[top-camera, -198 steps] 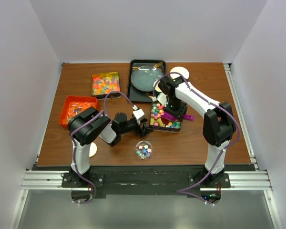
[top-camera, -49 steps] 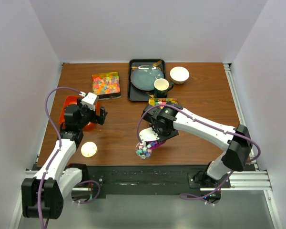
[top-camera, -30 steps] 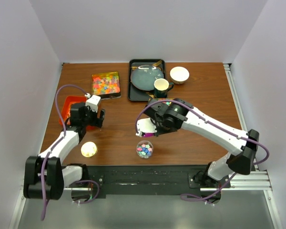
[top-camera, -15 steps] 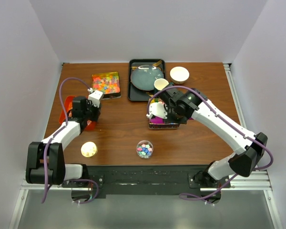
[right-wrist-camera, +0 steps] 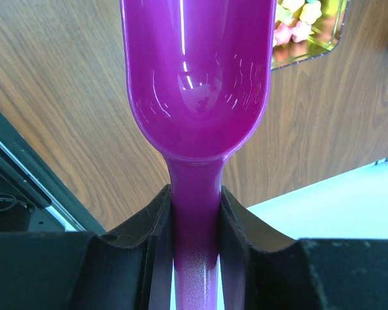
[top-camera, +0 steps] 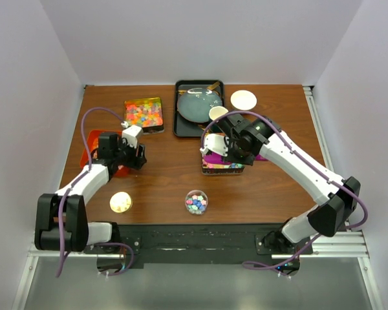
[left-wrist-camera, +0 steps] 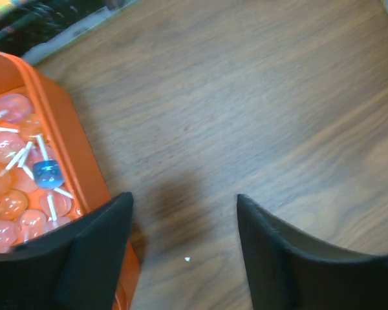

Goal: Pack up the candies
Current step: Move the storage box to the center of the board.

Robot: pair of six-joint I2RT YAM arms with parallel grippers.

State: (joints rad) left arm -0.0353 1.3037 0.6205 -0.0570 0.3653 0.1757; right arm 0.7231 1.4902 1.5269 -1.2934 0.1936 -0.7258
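Scoop [right-wrist-camera: 197, 84] back near candies [right-wrist-camera: 296, 14], glossy purple, rounded

Your right gripper [right-wrist-camera: 195, 223] is black, its scoop [right-wrist-camera: 197, 84] glossy magenta. Past the scoop's tip, right: candies [right-wrist-camera: 302, 16] pastel pink, yellow, against gold. Left of your black left gripper [left-wrist-camera: 181, 258]: orange tray [left-wrist-camera: 58, 129], pink-orange lollipops [left-wrist-camera: 16, 194], one blue, white sticks. Table [left-wrist-camera: 258, 97] brown woodgrain.

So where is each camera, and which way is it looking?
Top external: high behind both arms, facing down at the table.
Left wrist: on left arm, facing the orange tray past its open left gripper.
Right wrist: on right arm, facing along the purple scoop in the right gripper.
Top and left wrist share the orange tray.
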